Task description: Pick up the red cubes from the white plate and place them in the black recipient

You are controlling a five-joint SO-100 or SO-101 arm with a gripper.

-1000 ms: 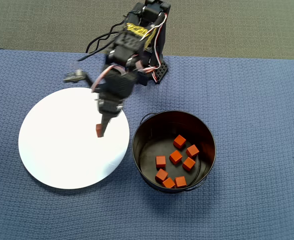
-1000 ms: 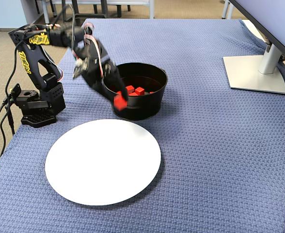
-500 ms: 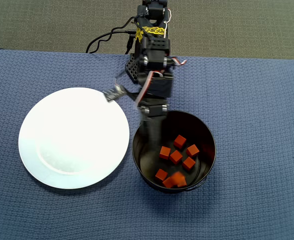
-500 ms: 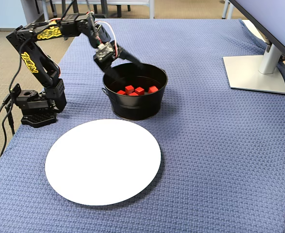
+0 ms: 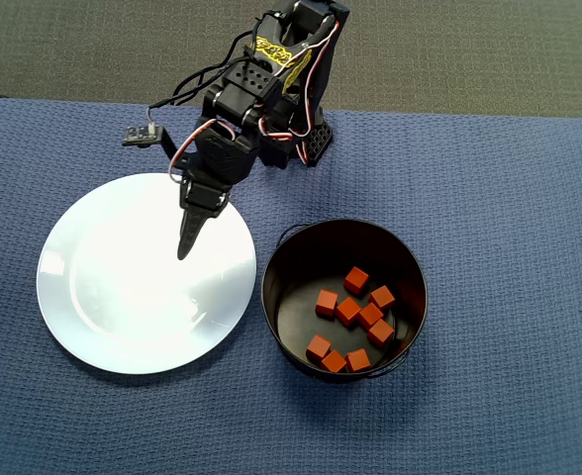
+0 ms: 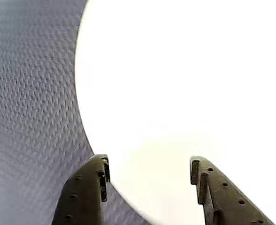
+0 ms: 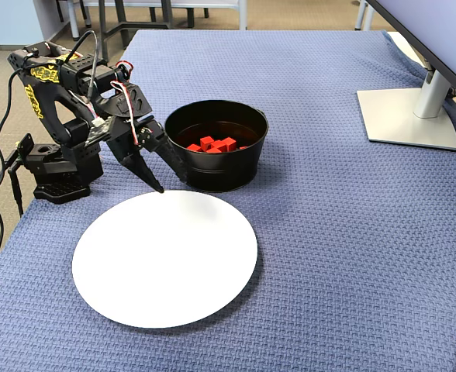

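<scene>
The white plate [image 5: 113, 297] lies bare on the blue cloth, with no cube on it in any view; it also shows in the fixed view [image 7: 166, 263] and fills the wrist view [image 6: 185, 84]. Several red cubes [image 5: 348, 312] lie on the floor of the black recipient [image 5: 281, 267], which stands to the right of the plate. In the fixed view the red cubes [image 7: 212, 143] show above the rim of the black recipient [image 7: 228, 174]. My gripper [image 5: 185, 242] hangs over the plate's edge nearest the arm, open, with nothing between its fingers [image 6: 149, 164] [image 7: 172, 184].
The arm's base [image 7: 57, 167] stands at the cloth's left edge in the fixed view, with cables trailing off it. A monitor stand [image 7: 410, 116] sits at the far right. The blue cloth [image 5: 509, 247] ends at the top edge in the overhead view.
A second ago my gripper held a red cube above the plate. It swung over the pot, let the cube drop in, and has come back over the plate's edge, open.
</scene>
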